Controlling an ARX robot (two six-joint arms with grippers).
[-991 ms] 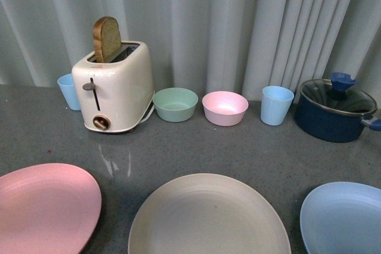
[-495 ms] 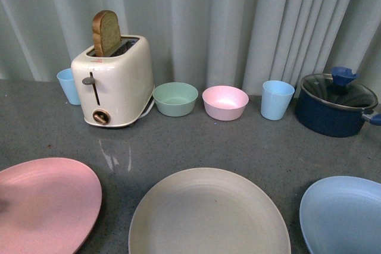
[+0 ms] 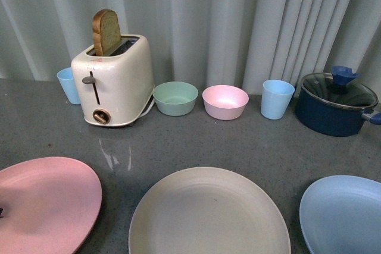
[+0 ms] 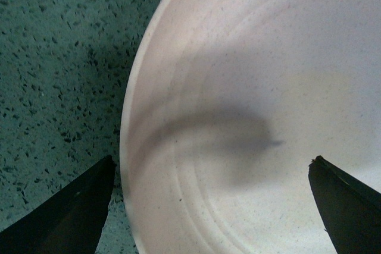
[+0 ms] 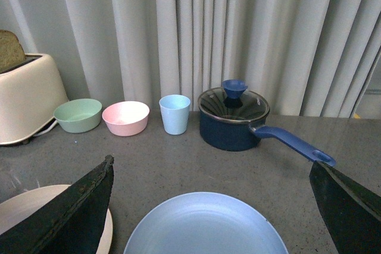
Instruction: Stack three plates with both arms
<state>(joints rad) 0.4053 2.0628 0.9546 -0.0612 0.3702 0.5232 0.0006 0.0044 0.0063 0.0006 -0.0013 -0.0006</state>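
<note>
Separately, the pink plate (image 3: 44, 203), beige plate (image 3: 208, 215) and blue plate (image 3: 345, 212) lay along the counter's (image 3: 196, 141) near edge, left to right. The left gripper (image 4: 211, 160) hung spread wide over the pink plate, and the right gripper (image 5: 211, 162) was equally spread by the blue plate.

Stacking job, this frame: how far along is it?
Done: nothing. The pink plate, beige plate and light blue plate lie apart on the counter, none on another. In hand: the left gripper hangs over the pink plate's rim, jaws open to either side of it. The right gripper, also open, has the light blue plate ahead of it. Left: every grasp and both stacking moves.
</note>
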